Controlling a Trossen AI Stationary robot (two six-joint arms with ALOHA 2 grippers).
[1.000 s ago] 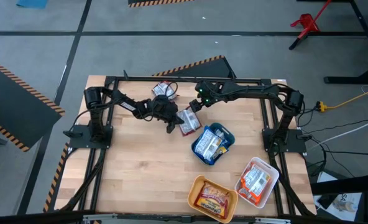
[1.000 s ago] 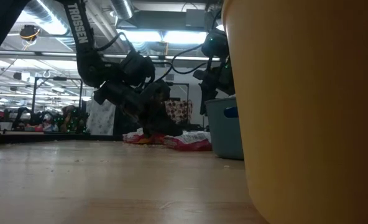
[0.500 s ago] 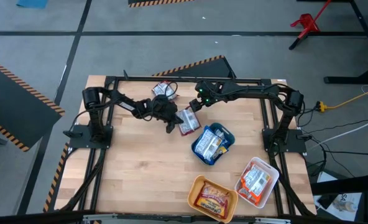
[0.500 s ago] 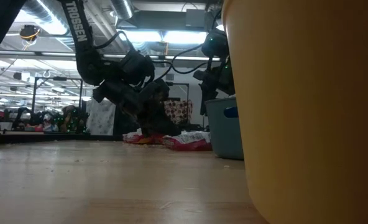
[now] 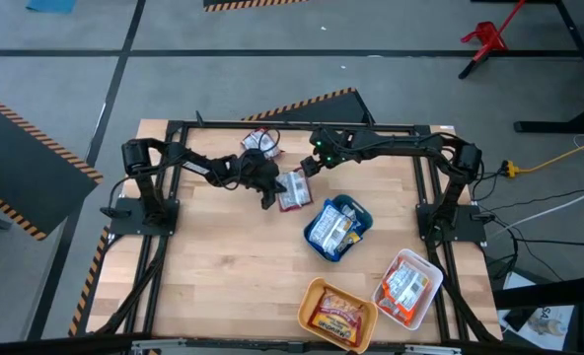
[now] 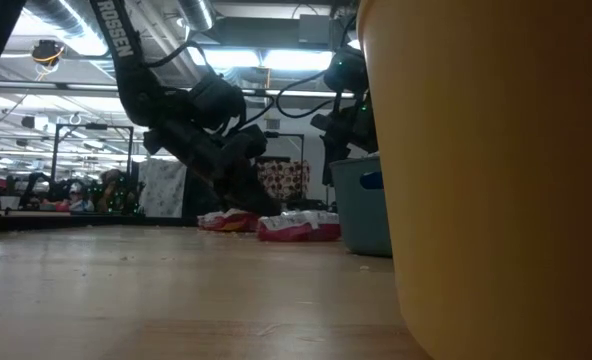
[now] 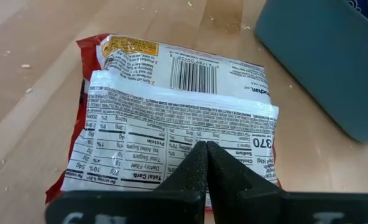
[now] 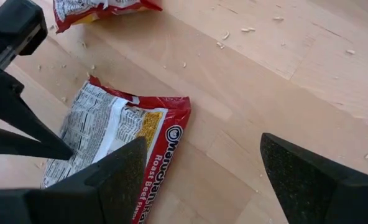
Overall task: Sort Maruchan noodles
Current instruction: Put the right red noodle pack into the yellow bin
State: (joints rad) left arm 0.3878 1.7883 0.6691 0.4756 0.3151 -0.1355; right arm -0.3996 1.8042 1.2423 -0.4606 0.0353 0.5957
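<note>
Red-and-white noodle packet [image 7: 171,118], teal tray [image 7: 333,56]

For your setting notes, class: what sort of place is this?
Probably a robotics lab or workshop: a wooden table carrying two arms, hazard-striped tape on a grey concrete floor, and ducts under bright ceiling lights.

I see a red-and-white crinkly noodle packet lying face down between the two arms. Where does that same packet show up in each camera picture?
High view: the red-and-white crinkly plastic noodle packet lies at centre, up-left of the teal plastic tray.
Low view: low and far off at centre, just left of the teal tray.
Left wrist view: fills the middle, label side up.
Right wrist view: lower left.
Shared landmark: the teal tray beside it, absent only from the right wrist view.
</note>
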